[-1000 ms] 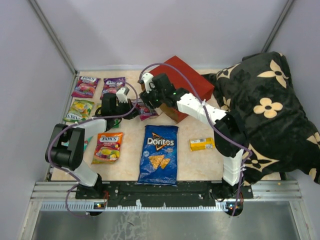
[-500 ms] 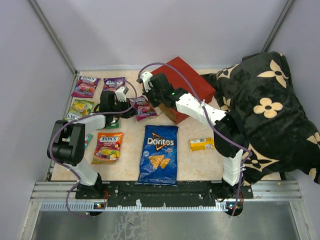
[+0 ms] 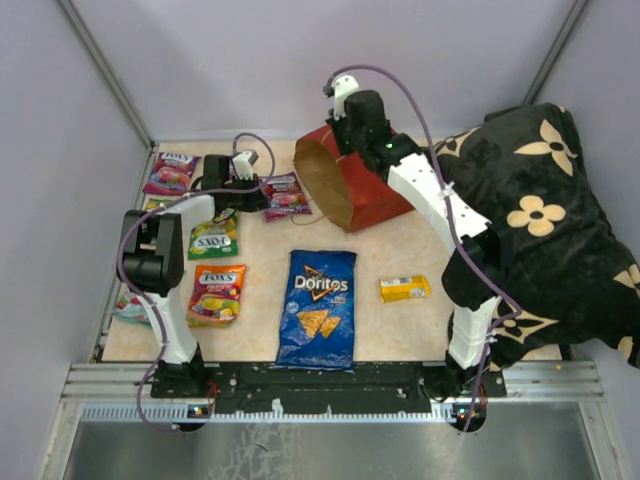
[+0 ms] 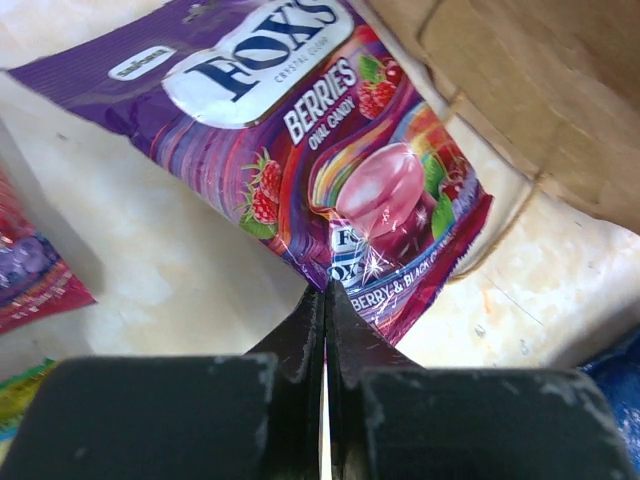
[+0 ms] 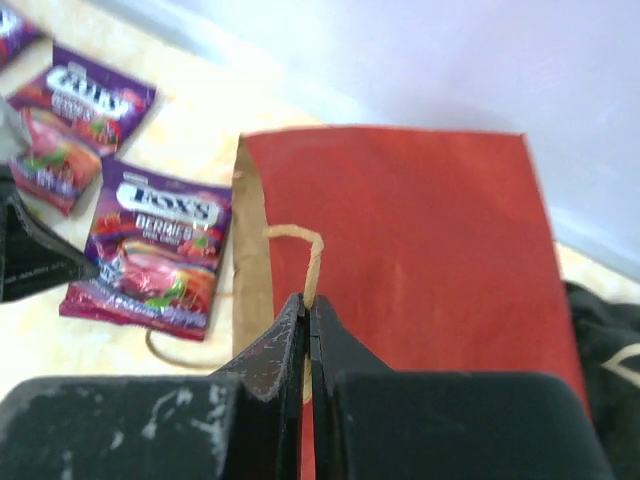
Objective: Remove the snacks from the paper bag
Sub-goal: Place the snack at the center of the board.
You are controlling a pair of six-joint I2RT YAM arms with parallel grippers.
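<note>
Left of my left end effector (image 4: 325,297), a pink Fox's packet (image 3: 172,172), a green Fox's packet (image 3: 213,238) and an orange Fox's packet (image 3: 217,293) lie flat on the bench (image 3: 260,270). That end effector is pressed together on the edge of the purple Fox's Berries packet (image 4: 330,170), just outside the mouth of the red paper bag (image 5: 420,230). My right end effector (image 5: 307,303) pinches the bag's tan twine handle (image 5: 313,262); the brown opening faces my left arm. Nearer my bases than both end effectors lie the blue Doritos bag (image 3: 318,308) and, to its right, the small yellow box (image 3: 404,288).
</note>
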